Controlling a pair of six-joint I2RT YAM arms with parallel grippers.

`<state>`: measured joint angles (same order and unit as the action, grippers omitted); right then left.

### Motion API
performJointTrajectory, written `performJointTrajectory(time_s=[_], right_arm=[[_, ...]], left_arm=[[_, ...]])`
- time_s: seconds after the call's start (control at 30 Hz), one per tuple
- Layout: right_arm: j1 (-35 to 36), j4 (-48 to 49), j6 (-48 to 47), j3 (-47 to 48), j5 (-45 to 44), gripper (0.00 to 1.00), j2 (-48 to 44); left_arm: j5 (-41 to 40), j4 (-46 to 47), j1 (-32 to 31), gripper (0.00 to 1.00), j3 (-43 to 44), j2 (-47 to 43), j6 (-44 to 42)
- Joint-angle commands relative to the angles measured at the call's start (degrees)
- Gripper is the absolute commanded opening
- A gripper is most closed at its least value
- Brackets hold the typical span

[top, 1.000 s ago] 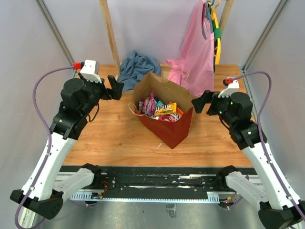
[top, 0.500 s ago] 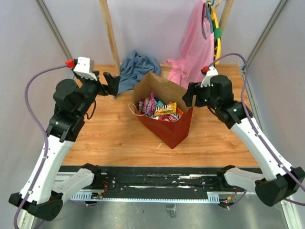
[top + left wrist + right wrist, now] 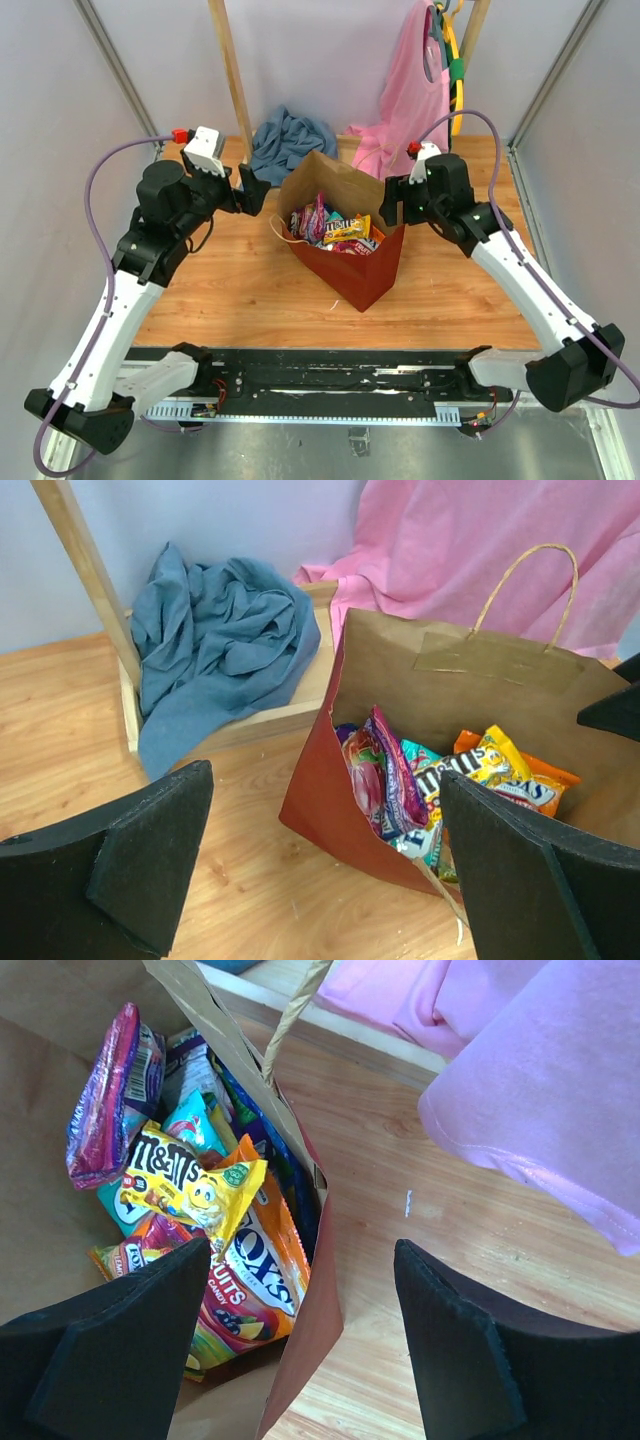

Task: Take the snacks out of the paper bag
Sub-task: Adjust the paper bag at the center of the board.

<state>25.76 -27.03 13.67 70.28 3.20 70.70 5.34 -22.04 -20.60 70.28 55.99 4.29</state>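
The red paper bag stands open at the table's middle, brown inside, with twine handles. It holds several snacks: a purple packet, a yellow M&M's packet, an orange Fox's packet and teal ones. My left gripper is open and empty, just left of the bag's left rim; its jaws frame the bag's left wall. My right gripper is open and empty above the bag's right rim, one jaw over the inside, one outside.
A blue-grey cloth lies behind the bag against a wooden post. A pink garment hangs at the back right, close to my right gripper. Grey walls close both sides.
My left gripper has barely moved and is still beside the bag's left rim. My right gripper has moved left and down, from beside the bag to over its right rim.
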Motion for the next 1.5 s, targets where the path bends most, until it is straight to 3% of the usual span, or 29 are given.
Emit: performJointTrajectory(time_s=[0.0,0.23,0.5,0.7,0.8,0.97,1.13,1.3,1.47], right_arm=[[0.6,-1.3,-2.1,2.9,0.7,0.76,1.4],[0.6,-2.2,-2.3,4.4,2.2,0.74,4.7],[0.7,-2.5,-3.0,5.3,2.7,0.75,5.9],[0.8,-2.0,-3.1,5.3,3.5,0.71,6.8],[0.8,-1.8,-3.0,5.8,4.4,0.62,7.3],[0.8,-1.4,-3.2,6.3,4.8,0.39,7.7],[0.7,-1.3,-3.2,6.4,5.0,0.29,7.8],[0.8,-1.4,-3.2,6.7,4.8,0.13,7.7],[1.3,-1.5,-3.7,7.2,4.3,0.07,7.9]], left_arm=[[1.0,-0.8,0.0,1.0,1.0,-1.3,0.6],[2.9,-4.5,0.0,1.0,2.6,1.5,-1.8],[-1.8,-3.5,0.1,1.0,3.1,2.5,1.9],[3.1,-6.2,0.2,1.0,4.4,6.1,-0.2],[3.3,-3.9,0.2,1.0,2.4,5.6,0.3],[3.4,-2.5,0.2,1.0,1.4,5.0,0.5],[2.7,-2.6,0.2,1.0,0.7,4.9,-0.4],[2.5,-2.6,0.2,1.0,0.3,4.6,-1.3],[1.5,-1.4,0.2,1.0,-0.8,3.5,-1.5]])
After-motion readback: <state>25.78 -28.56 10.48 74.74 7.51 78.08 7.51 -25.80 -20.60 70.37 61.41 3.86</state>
